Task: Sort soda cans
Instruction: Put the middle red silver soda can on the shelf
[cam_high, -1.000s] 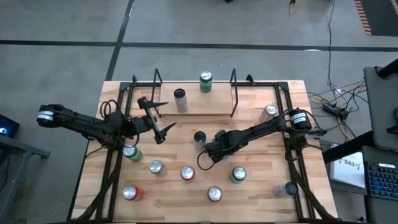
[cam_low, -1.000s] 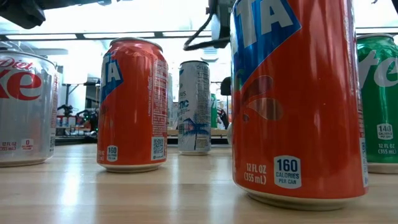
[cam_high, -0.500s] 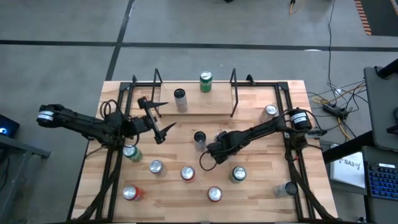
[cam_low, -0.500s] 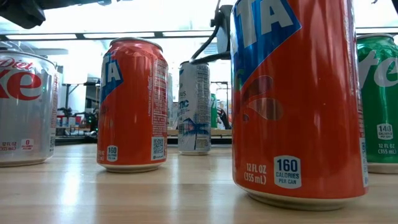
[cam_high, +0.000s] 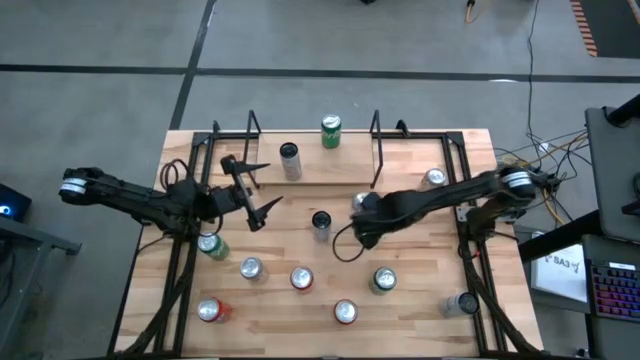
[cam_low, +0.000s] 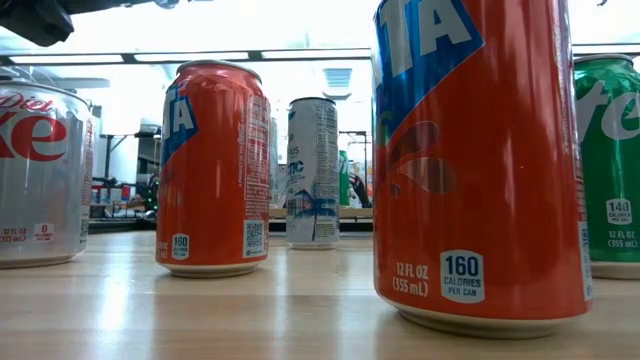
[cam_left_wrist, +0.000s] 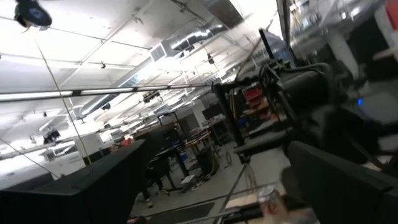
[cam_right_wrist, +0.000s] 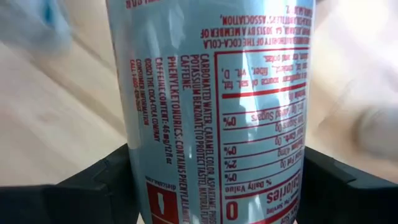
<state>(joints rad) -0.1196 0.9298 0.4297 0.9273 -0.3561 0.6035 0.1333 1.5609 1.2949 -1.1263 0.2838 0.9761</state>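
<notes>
We look down on a wooden table (cam_high: 420, 310) with soda cans standing all over it. The right gripper (cam_high: 362, 205) is near the middle of the table, and it is clamped on a silver can (cam_right_wrist: 211, 106). In the right wrist view that can fills the picture, with red writing on its side, and a dark finger (cam_right_wrist: 93, 186) presses it on each side. From above we see only the silver top of the can at the tip of the arm.

A dark can (cam_high: 320, 222) stands just beside the right gripper, on its left. A green can (cam_high: 383, 281) stands near the front of the table, below the arm.

The left gripper (cam_high: 255, 190) hangs over the left part of the table with its fingers spread wide, and nothing is in it. A green can (cam_high: 211, 245) stands close under that arm.

At the back of the table we see a green can (cam_high: 330, 131) and a silver can with a dark top (cam_high: 290, 160). One silver can (cam_high: 434, 179) stands near the right edge.

Along the front we see a silver can (cam_high: 251, 268), an orange can (cam_high: 301, 279), another orange can (cam_high: 344, 313), a red can (cam_high: 210, 311) and a silver can (cam_high: 462, 303) in the right corner.

From table height, two orange cans (cam_low: 212, 170) stand close to us, and a tall white can (cam_low: 313, 172) stands farther back.
</notes>
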